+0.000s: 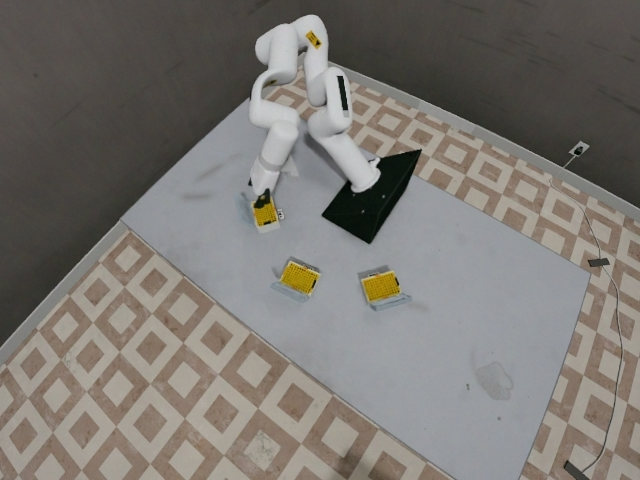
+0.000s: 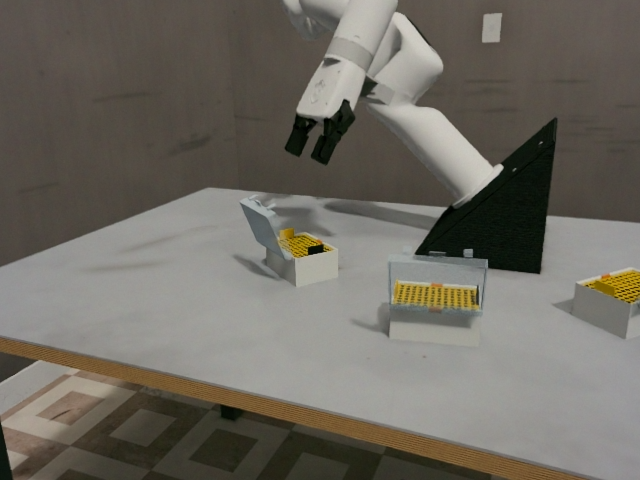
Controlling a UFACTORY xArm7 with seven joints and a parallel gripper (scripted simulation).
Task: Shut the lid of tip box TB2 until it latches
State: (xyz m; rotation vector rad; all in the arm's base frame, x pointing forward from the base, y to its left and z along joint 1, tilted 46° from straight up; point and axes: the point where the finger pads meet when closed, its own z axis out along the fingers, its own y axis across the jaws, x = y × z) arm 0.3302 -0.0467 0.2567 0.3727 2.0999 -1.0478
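Three white tip boxes with yellow tip racks stand flat on the grey bench (image 1: 465, 320) (image 2: 155, 310), all with clear lids raised. The far-left box (image 1: 265, 215) (image 2: 310, 264) has its lid (image 1: 242, 206) (image 2: 261, 224) tilted up and back on its left side. The middle box (image 1: 298, 277) (image 2: 434, 328) has its lid (image 2: 439, 264) standing upright. The third box (image 1: 381, 286) (image 2: 604, 304) is at the right. I cannot read which box is TB2. My gripper (image 1: 262, 197) (image 2: 309, 150) is open and empty. It hangs well above the far-left box, pointing down.
The arm's black wedge base (image 1: 372, 196) (image 2: 506, 217) stands behind the middle box. A small white label (image 1: 280, 212) lies beside the far-left box. The bench's front edge (image 2: 258, 408) runs close below the boxes in the exterior view.
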